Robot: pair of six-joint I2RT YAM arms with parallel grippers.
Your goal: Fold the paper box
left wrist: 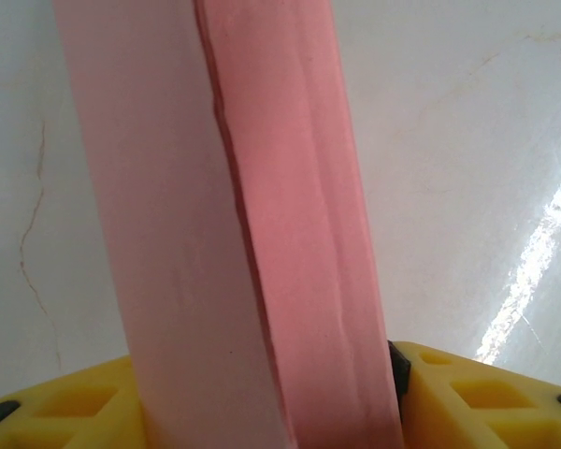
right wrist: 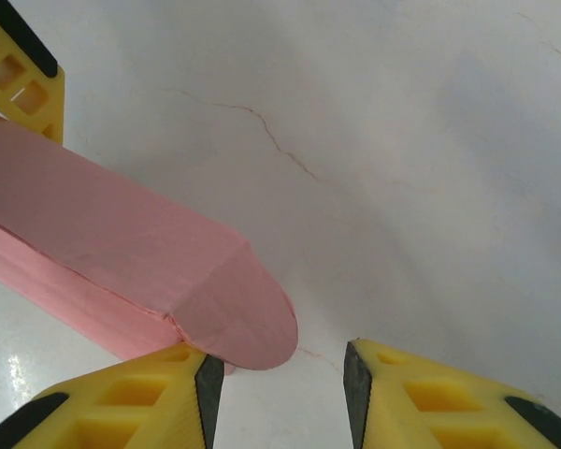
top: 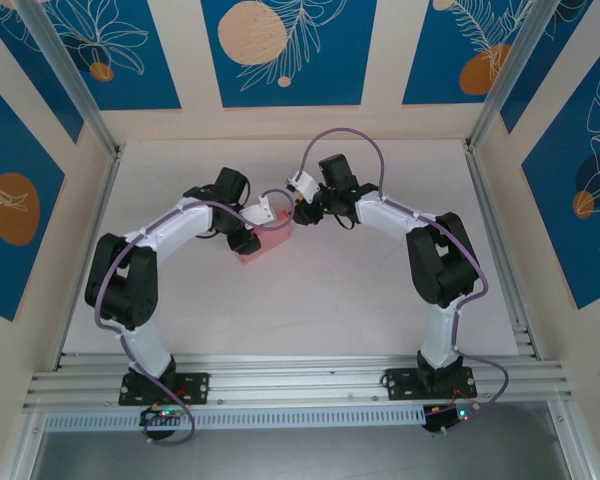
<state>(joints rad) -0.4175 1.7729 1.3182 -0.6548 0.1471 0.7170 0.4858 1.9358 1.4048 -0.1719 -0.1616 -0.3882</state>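
Gripping the paper box (top: pixel 265 243) above the surface (top: pixel 360 300), your left end effector (left wrist: pixel 262 412) was clenched on it while your right end effector (right wrist: pixel 279 379) hung released beside the rounded flap (right wrist: pixel 248 323), where a hard push likely risked creasing it.

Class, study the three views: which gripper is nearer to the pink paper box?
Left. The left gripper has the paper box clamped between its jaws. The right gripper sits just beside the box's rounded end flap, jaws open with nothing between them.
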